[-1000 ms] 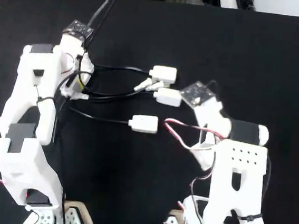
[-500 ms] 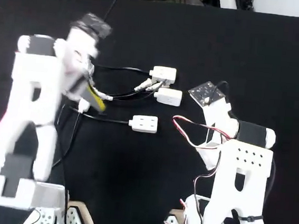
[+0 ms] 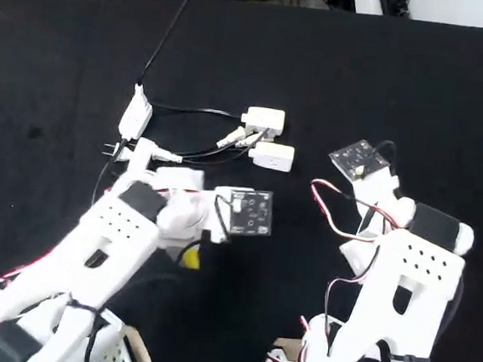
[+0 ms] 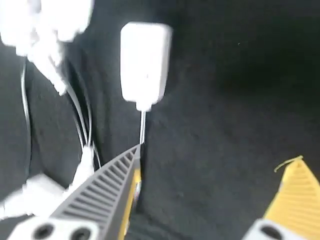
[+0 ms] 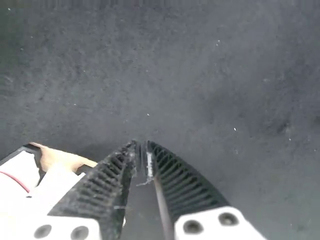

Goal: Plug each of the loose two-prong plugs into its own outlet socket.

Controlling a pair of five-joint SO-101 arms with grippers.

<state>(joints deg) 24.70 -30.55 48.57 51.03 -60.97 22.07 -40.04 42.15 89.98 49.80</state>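
left gripper [image 4: 215, 155]: jaws wide apart and holding nothing; the grey finger [image 4: 107, 185] is on one side, the yellow finger [image 4: 295, 185] on the other.
single socket [image 4: 145, 65]: white, it lies flat on the table just ahead of the left gripper. Its thin cable [image 4: 142, 125] runs to the tip of the grey finger; I cannot tell if they touch.
right gripper [image 5: 141, 146]: jaws pressed together with nothing between them, over bare black cloth.
two sockets [image 3: 263, 119]: white, near the middle of the table [image 3: 405, 77], the second [image 3: 271, 156] just beside the first.
small plugs [image 3: 233, 136]: white, at the left ends of the two sockets; I cannot tell if they are fully in.
loose plug [image 3: 135, 113]: white, it lies left of the two sockets and well apart from them, among black cables.
left arm [image 3: 126, 221]: it stretches from the lower left corner to the table's middle, below the two sockets.
right arm [image 3: 404, 265]: it stands at the right side, apart from the sockets.
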